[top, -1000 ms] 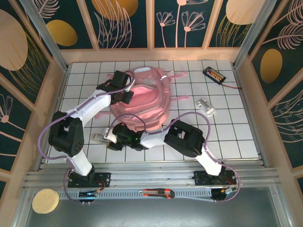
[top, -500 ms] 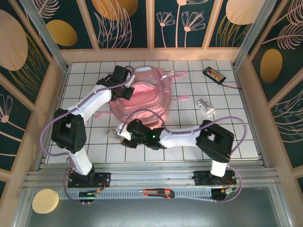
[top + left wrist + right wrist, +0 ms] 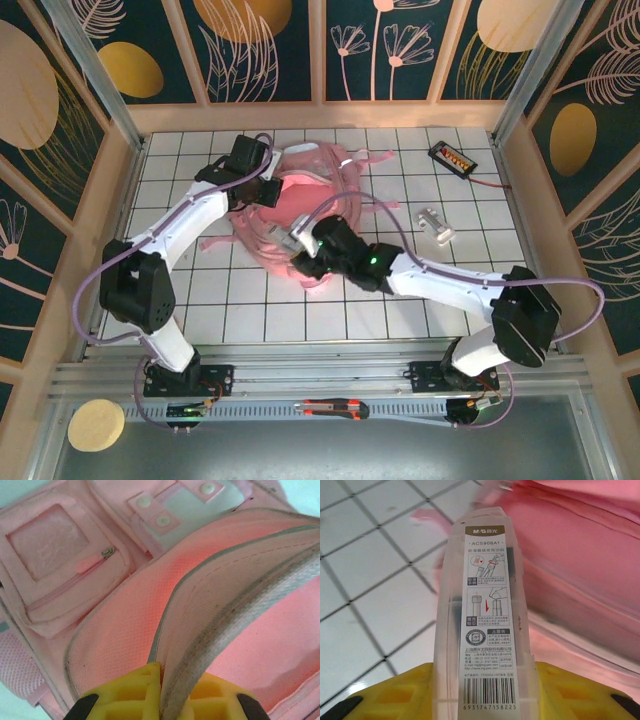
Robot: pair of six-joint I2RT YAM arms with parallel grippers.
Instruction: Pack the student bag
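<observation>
Nearest, at the bottom of the top view, we see an orange and black box cutter (image 3: 335,408) lying on the metal rail (image 3: 300,385), and a round yellow sponge (image 3: 95,423) in the lower left corner. Further up, the right arm (image 3: 450,285) reaches from the lower right towards the middle of the white tiled table (image 3: 250,320). Its right gripper (image 3: 298,240) is clamped on a translucent plastic box (image 3: 288,232) with a printed label. In the right wrist view this plastic box (image 3: 485,605) stands between the yellow fingers (image 3: 395,695), and the pink student bag (image 3: 580,555) is just beside it, on the right of that frame. The student bag (image 3: 318,190) lies in the middle of the table, a little to the far side. At its upper left, the left gripper (image 3: 265,188) is closed on the edge of the bag's opening. In the left wrist view this edge passes between the yellow pads (image 3: 125,690) and the pink inside (image 3: 115,630) is visible. Beyond, to the right of the bag, lies a small clear item (image 3: 435,223), and a black device (image 3: 452,157) with a red wire is in the upper right.
</observation>
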